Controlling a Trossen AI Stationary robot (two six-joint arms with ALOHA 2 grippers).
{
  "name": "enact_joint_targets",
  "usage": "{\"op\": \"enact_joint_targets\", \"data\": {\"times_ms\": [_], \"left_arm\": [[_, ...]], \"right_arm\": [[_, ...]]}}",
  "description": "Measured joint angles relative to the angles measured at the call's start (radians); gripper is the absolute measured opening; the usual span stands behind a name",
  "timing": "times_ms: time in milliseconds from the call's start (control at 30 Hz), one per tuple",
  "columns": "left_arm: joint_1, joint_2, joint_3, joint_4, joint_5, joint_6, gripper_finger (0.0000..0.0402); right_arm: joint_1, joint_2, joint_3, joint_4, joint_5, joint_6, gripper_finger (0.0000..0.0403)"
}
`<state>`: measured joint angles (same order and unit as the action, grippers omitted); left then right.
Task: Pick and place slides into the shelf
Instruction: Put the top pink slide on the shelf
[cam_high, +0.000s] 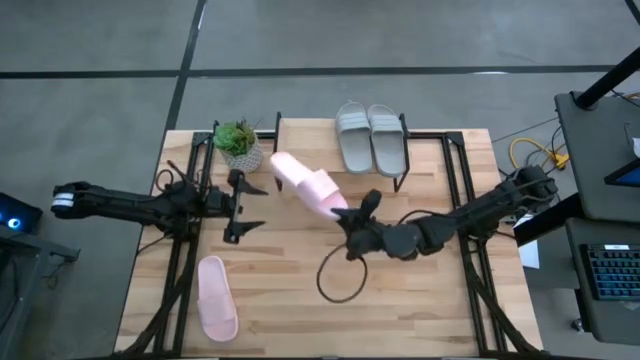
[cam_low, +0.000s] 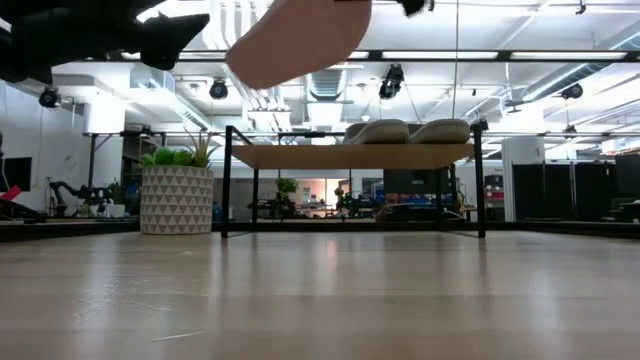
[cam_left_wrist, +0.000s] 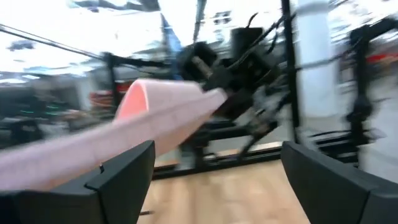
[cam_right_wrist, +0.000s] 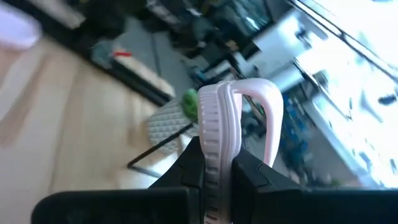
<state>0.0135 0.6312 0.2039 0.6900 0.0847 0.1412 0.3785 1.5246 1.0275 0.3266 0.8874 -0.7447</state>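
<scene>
The grey-green pair (cam_high: 370, 137) sits side by side on the shelf (cam_high: 300, 135), right half. One light pink slide (cam_high: 308, 184) hangs tilted in the air, pinched by its sole. The other pink slide (cam_high: 216, 297) lies flat at 7 o'clock on the surface.

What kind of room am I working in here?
Probably a robotics lab or workshop: a wooden work table on a concrete floor, exposed ceiling ducts and track lights, and a keyboard at a side desk.

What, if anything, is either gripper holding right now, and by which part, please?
The right gripper holds a pink slide in the air, pinched by the edge of its sole at one end. The left gripper is open and holds nothing.
</scene>
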Motion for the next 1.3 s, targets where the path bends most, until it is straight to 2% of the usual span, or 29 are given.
{"op": "enact_joint_targets", "data": {"times_ms": [200, 333, 467, 700, 867, 1000, 1200, 1300], "left_arm": [[0.000, -0.042, -0.001, -0.054, -0.234, 0.059, 0.0332], [0.000, -0.070, -0.002, -0.134, -0.304, 0.060, 0.0332], [0.000, -0.099, -0.002, -0.194, -0.304, 0.056, 0.0331], [0.000, -0.162, -0.002, -0.262, -0.307, 0.055, 0.0331], [0.000, -0.216, -0.002, -0.351, -0.307, 0.051, 0.0331], [0.000, -0.280, -0.003, -0.413, -0.307, 0.048, 0.0331], [0.000, -0.359, -0.013, -0.497, -0.307, 0.048, 0.0331], [0.000, -0.393, -0.014, -0.544, -0.308, 0.047, 0.0331]], "right_arm": [[-0.057, 0.001, 0.036, 0.022, 0.086, 0.142, 0.0025], [-0.103, 0.033, 0.078, 0.026, 0.131, 0.203, 0.0025], [-0.141, 0.099, 0.135, 0.021, 0.201, 0.191, 0.0025], [-0.162, 0.238, 0.262, 0.017, 0.325, 0.059, 0.0025], [-0.173, 0.338, 0.345, 0.014, 0.357, -0.043, 0.0025], [-0.186, 0.393, 0.379, -0.018, 0.423, -0.093, 0.0024], [-0.201, 0.417, 0.390, -0.181, 0.414, 0.042, 0.0024], [-0.214, 0.405, 0.384, -0.292, 0.345, 0.179, 0.0024]]}}
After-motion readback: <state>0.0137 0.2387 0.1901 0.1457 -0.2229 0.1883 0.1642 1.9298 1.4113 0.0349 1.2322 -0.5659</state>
